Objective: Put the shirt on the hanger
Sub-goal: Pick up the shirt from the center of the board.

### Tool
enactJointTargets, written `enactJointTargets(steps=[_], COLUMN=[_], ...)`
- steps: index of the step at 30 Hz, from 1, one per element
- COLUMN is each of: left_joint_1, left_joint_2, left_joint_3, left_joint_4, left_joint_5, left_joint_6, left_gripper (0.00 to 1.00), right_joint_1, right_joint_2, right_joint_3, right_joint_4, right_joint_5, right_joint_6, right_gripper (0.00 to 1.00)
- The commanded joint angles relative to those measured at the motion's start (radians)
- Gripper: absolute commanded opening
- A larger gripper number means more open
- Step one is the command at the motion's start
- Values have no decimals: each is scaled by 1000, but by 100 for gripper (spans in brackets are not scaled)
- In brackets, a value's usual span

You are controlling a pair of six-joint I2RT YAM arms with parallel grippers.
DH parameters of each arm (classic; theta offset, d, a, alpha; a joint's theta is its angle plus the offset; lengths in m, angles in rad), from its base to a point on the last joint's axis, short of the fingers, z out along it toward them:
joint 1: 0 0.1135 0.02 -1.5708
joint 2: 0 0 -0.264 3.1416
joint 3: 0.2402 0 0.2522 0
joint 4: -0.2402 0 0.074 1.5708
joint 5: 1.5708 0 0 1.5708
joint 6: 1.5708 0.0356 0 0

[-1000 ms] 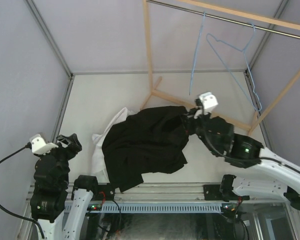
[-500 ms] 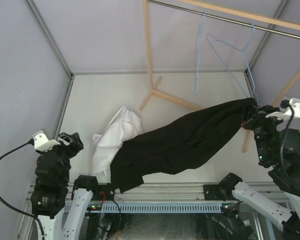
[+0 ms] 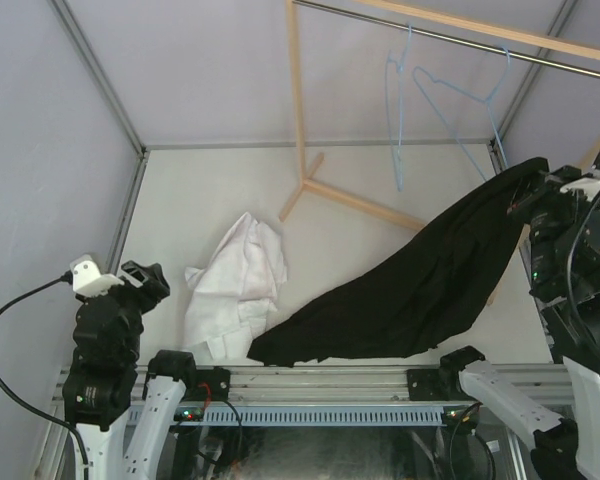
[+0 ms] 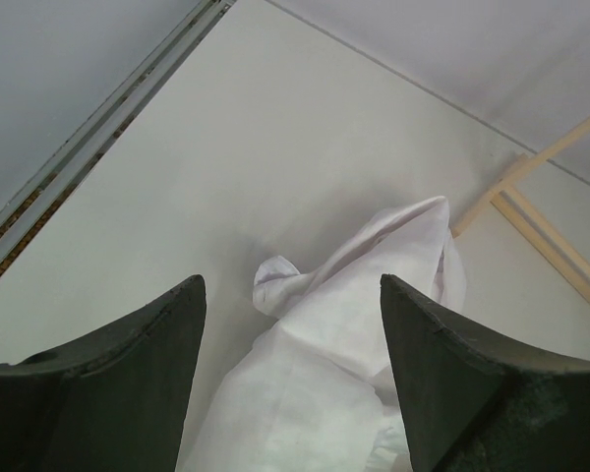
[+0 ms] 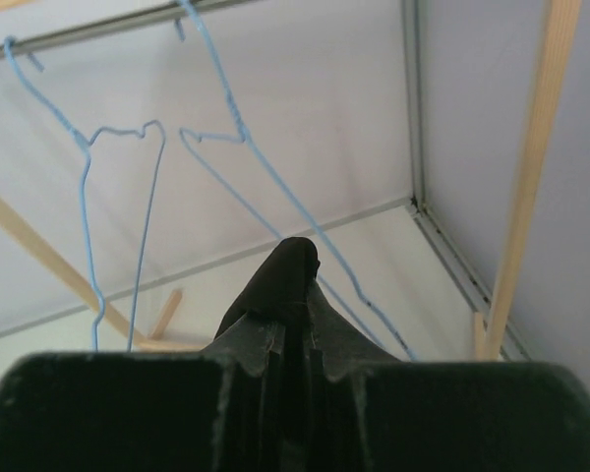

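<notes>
The white shirt point(image 3: 238, 285) is seen crumpled on the tabletop point(image 3: 200, 190), ahead of the spread left pincer point(image 4: 290, 290). A black garment point(image 3: 420, 290) is pinched and held aloft by the right pincer point(image 5: 290, 285), near blue wire hangers point(image 3: 400, 110).

left arm point(image 3: 105, 350): low, jaws apart | right arm point(image 3: 565, 250): raised, jaws closed
</notes>
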Motion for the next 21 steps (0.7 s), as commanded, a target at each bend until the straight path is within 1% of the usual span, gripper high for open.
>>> enactJointTargets(steps=[1,5,10,12,14,18,21], left_joint_1=[6,7,7,7,6,6,7], left_joint_2=[22,24,31,32,34,38,40], left_joint_3=[-17,-16,-16,-17,-17,-16,-16], left_joint_4=[36,38,37,37,37,38,37], left_joint_5=[21,23,29,29,29,28,27], left_joint_6=[6,6,6,7,7,7,7], left_gripper=[75,76,75,75,75,76,76], right_joint_1=[-200,-460,-831,-957,-1031,-1218,-1261], right_joint_2=[61,87,128,149,162,191,232], right_joint_3=[112,162,233,250,254,250,282], right_joint_4=[-24,-33,-31,-20,5,101,129], right_joint_5=[-276,-548,-907,-1038,-1115,-1305,-1365], right_joint_6=[73,170,290,348,404,556,596], right_gripper=[0,0,0,0,0,0,0])
